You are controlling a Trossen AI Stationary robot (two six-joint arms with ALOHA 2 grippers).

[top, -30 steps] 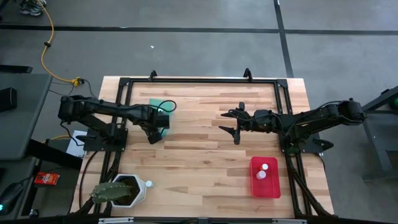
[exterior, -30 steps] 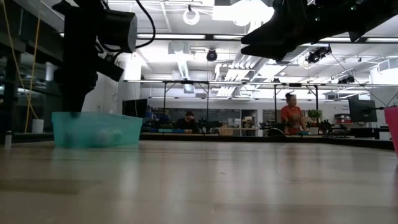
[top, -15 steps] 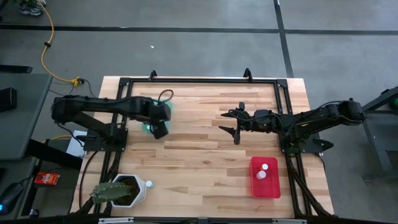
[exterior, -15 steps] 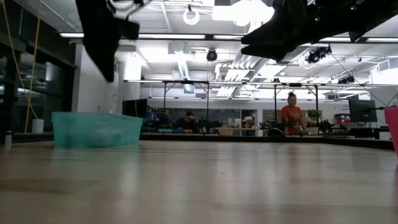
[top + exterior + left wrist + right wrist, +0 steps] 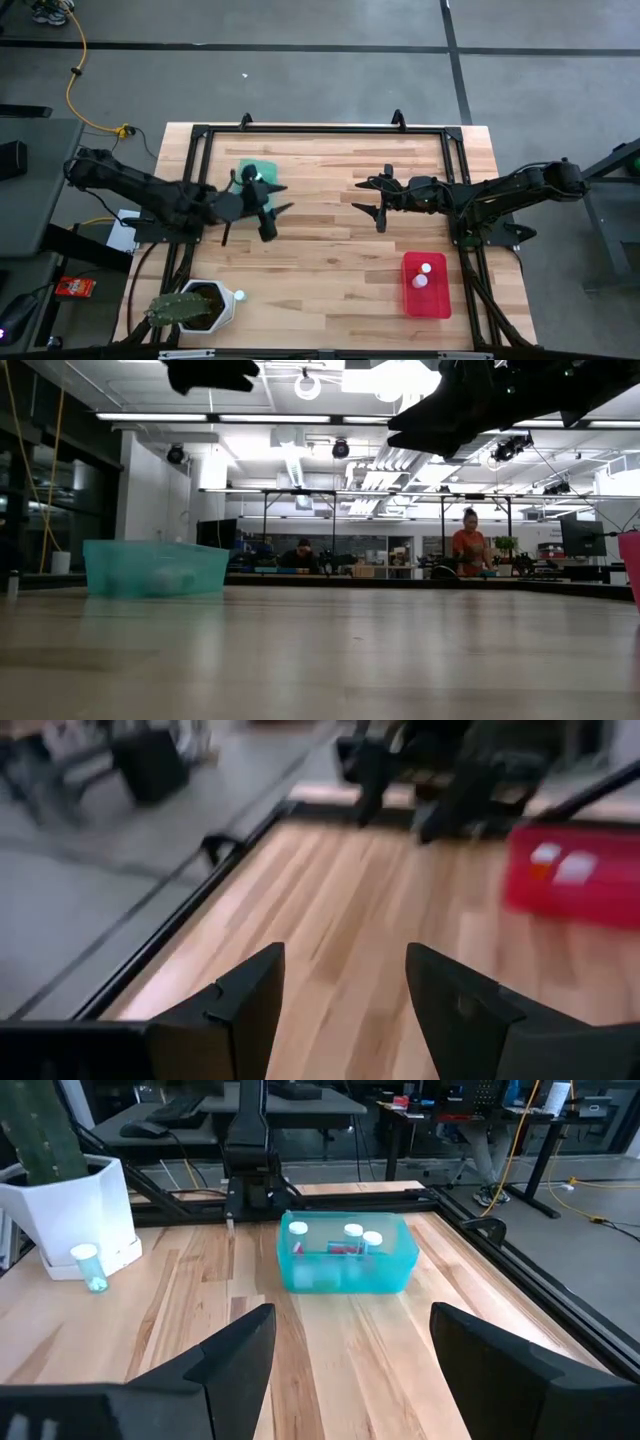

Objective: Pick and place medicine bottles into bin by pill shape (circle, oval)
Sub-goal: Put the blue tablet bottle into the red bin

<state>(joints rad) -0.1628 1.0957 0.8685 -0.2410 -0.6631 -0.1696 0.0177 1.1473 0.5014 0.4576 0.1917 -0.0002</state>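
Left gripper [image 5: 262, 200] — clear of teal bin [image 5: 250, 170]

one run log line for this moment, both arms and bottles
left gripper: open, empty, raised by teal bin | right gripper: open, empty, mid-table | bottles: three in teal bin, two in red bin, one beside cactus pot

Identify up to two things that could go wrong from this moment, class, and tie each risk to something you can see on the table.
1. One small white-capped medicine bottle stands right beside the white hexagonal cactus pot. Fingers reaching for it could bump the pot or knock the bottle over.
2. The left gripper, open and empty, hangs next to the teal translucent bin holding three bottles. A low swing could push the bin. The right gripper waits open mid-table.
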